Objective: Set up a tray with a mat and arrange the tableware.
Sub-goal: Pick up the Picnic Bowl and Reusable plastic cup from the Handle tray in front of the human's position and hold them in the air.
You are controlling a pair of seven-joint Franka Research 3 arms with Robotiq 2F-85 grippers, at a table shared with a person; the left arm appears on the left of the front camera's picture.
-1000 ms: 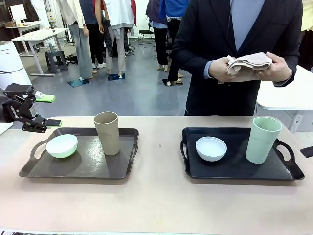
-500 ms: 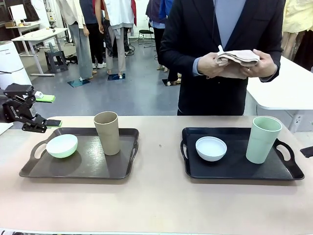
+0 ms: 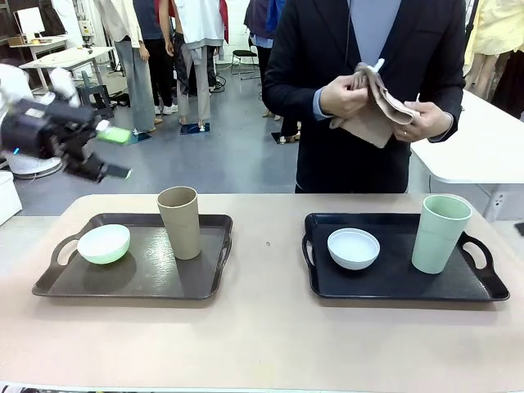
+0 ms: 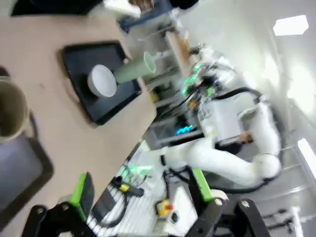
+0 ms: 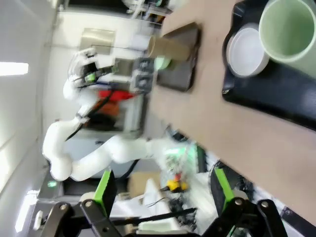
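Observation:
The left dark tray (image 3: pixel 139 282) holds the pale mint bowl (image 3: pixel 103 243) and the tan cup (image 3: pixel 179 221). On the right black tray (image 3: pixel 393 280) stand the white-grey bowl (image 3: pixel 354 248) and the pale green cup (image 3: pixel 440 233). Behind the table a person holds a folded beige mat (image 3: pixel 377 102) in both hands. My left gripper (image 3: pixel 119 153) hangs open in the air above the left tray's far left corner, blurred by motion. In its wrist view my right gripper (image 5: pixel 163 190) is open and holds nothing, with the pale green cup (image 5: pixel 289 29) and white-grey bowl (image 5: pixel 247 52) close by at the upper right.
A bare strip of table (image 3: pixel 266 254) lies between the two trays, and more bare table (image 3: pixel 262 344) runs along the near edge. The left wrist view shows the right arm (image 4: pixel 222 158) off the table's side. Clothed mannequins stand far behind.
My left gripper has risen from beside the table's left edge and swung up and to the right. The person has shifted left and begun opening out the mat.

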